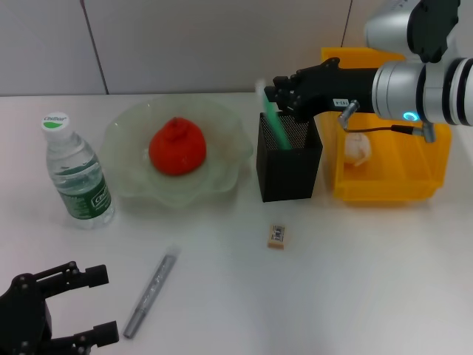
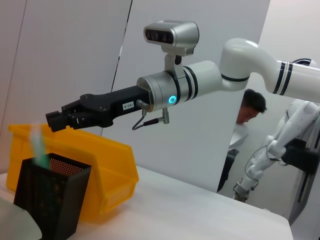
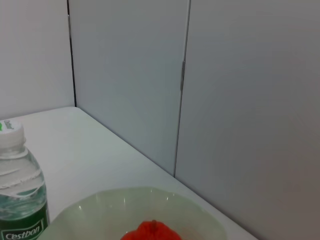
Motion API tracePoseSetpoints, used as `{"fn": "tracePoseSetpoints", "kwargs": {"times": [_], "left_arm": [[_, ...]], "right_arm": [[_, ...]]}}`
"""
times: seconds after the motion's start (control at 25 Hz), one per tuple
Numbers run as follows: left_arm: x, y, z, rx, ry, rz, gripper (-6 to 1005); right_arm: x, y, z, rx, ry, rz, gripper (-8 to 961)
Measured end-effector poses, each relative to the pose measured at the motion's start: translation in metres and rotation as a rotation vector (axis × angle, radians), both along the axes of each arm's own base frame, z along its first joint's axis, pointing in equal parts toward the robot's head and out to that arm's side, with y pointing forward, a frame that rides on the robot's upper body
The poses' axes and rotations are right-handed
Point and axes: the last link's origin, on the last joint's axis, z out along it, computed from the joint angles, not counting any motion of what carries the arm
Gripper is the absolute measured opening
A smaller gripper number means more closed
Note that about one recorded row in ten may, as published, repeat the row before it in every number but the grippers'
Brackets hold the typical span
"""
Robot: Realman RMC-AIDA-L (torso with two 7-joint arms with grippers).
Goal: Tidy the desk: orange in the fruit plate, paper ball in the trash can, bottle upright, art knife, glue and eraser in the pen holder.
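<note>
The black mesh pen holder (image 1: 289, 157) stands in the middle of the white desk (image 1: 355, 274), and the green glue (image 1: 270, 115) leans inside it, its pale tip poking out above the rim on the side nearer the fruit plate. The right gripper (image 1: 275, 93) hangs just above the pen holder, right beside the top of that glue stick; from the left wrist view the dark fingers (image 2: 62, 119) look drawn close together, with the blurred glue (image 2: 38, 145) just below them, and I cannot tell whether they touch it.

Just behind and to the right of the pen holder sits the yellow trash can (image 1: 414, 174), with the crumpled paper ball (image 1: 358, 148) lying inside it. To the left of the pen holder is the pale-green fruit plate (image 1: 222, 177), holding the orange (image 1: 177, 146) near its centre. Further left again, past the plate, the bottle (image 1: 76, 171) stands upright with its cap on.

In front of the pen holder, out on bare desk, the small eraser (image 1: 276, 236) lies flat. The grey art knife (image 1: 151, 292) lies well in front and to the left of the pen holder, slanting toward the near edge. Close beside its lower end, the left gripper (image 1: 100, 303) is parked at the near left corner, its fingers spread wide and holding nothing.
</note>
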Motion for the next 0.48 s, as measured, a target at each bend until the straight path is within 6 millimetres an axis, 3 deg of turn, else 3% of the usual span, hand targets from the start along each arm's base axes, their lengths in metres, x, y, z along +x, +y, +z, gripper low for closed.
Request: {"fn": "tracePoseSetpoints", "kwargs": {"times": [0.28, 0.48], "left_arm": [[0.001, 0.001, 0.0, 0.0, 0.0, -0.002, 810], [0.001, 0.001, 0.0, 0.0, 0.0, -0.003, 810]], "right_arm": [[0.0, -0.002, 0.001, -0.004, 0.005, -0.002, 246], [-0.017, -0.016, 0.013, -0.058, 0.026, 0.034, 348]]}}
